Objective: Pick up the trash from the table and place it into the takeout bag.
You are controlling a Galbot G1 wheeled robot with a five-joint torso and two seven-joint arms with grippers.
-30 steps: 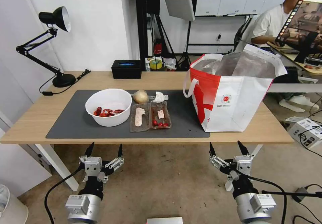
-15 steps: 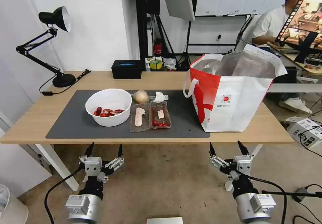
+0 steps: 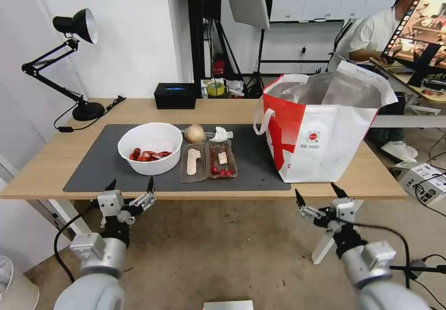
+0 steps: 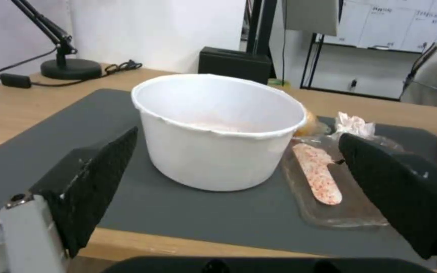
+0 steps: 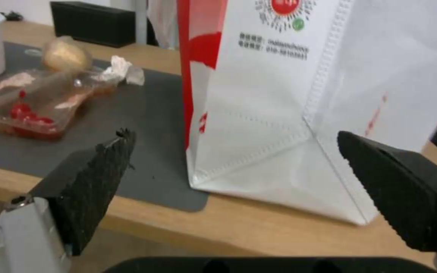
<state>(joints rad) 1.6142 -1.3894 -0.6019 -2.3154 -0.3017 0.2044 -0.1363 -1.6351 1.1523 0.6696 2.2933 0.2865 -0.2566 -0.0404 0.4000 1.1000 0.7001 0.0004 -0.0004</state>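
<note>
**Both arms lifted toward the table edge, nothing grasped**

While both arms hung lower over the floor a second ago, the left gripper [image 3: 130, 188] has risen and shifted left, its spread fingers now overlapping the near edge of the table [image 3: 42, 173], in front of the white round bowl [image 3: 150, 148]. It holds nothing. The right gripper [image 3: 319, 194] has also come up and tilted, its fingers wide apart and empty, just below the table edge in front of the takeout bag [image 3: 320, 133].

On the dark grey mat [image 3: 97, 171] nothing has moved: the bowl with red scraps sits on the left, the clear plastic hinged tray [image 3: 208, 161] lies open just right of it, and the tan onion-like ball [image 3: 195, 133] and the crumpled white tissue [image 3: 221, 134] rest at the tray's far end. The bag stands upright and open at the right end of the mat. A black tissue box [image 3: 175, 95] sits at the table's far edge, a desk lamp [image 3: 74, 64] at the far left.
</note>
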